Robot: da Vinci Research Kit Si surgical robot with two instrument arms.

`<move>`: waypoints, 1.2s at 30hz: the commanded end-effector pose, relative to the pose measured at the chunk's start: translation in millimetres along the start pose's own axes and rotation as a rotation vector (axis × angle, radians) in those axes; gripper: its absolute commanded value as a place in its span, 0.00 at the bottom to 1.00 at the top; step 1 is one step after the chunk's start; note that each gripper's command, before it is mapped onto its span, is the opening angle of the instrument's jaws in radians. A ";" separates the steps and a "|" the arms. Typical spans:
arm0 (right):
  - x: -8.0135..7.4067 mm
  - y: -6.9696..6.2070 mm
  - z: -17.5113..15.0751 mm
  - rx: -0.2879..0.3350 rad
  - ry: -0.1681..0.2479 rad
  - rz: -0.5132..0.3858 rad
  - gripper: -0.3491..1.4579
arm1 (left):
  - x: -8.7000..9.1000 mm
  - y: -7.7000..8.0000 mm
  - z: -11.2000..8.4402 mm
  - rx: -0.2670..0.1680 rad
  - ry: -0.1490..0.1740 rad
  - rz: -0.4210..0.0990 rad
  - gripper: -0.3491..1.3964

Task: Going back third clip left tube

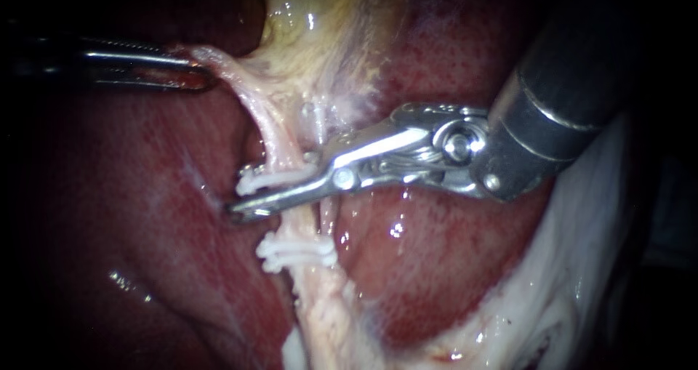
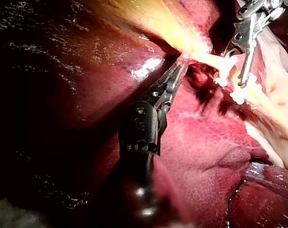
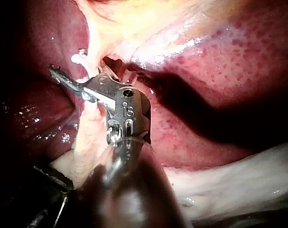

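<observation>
Right instrument (image 1: 247, 199) crosses left tube (image 1: 269, 123) beside clip (image 1: 276, 179), jaws seemingly open.

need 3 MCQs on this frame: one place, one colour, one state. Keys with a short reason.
1. Where is the right instrument working?
A. at the clipped tube
B. against the other instrument's shaft
C. clear of all tissue

2. Colour of the clips?
A. blue
B. white
C. gold

3. Jaws of the left instrument?
A. open
B. shut, empty
C. shut on pale tissue

Key: 1 A, its open jaws straddle the tube between the clips. 2 B, they show white against the red. 3 C, both jaws pinch the strand.
</observation>
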 end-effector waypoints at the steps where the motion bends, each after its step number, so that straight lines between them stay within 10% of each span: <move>1: -0.4 0.1 -0.1 -0.048 0.023 -0.028 0.47 | 0.0 0.0 0.0 -0.001 0.000 0.001 0.00; 6: -2.3 0.9 0.5 -0.152 0.060 -0.082 0.47 | -0.1 -0.1 -0.1 -0.001 0.000 0.001 0.00; 16: -4.4 2.5 -0.7 -0.167 0.055 -0.126 0.47 | -0.2 -0.3 -0.3 -0.006 -0.001 0.002 0.00; 31: -6.2 -1.6 -9.0 -0.219 0.014 -0.587 0.47 | -0.4 -0.4 -0.7 -0.004 -0.001 0.003 0.00; 36: -6.0 -3.3 -12.9 -0.258 -0.094 -0.662 0.47 | -0.4 -0.4 -0.7 -0.004 -0.001 0.004 0.00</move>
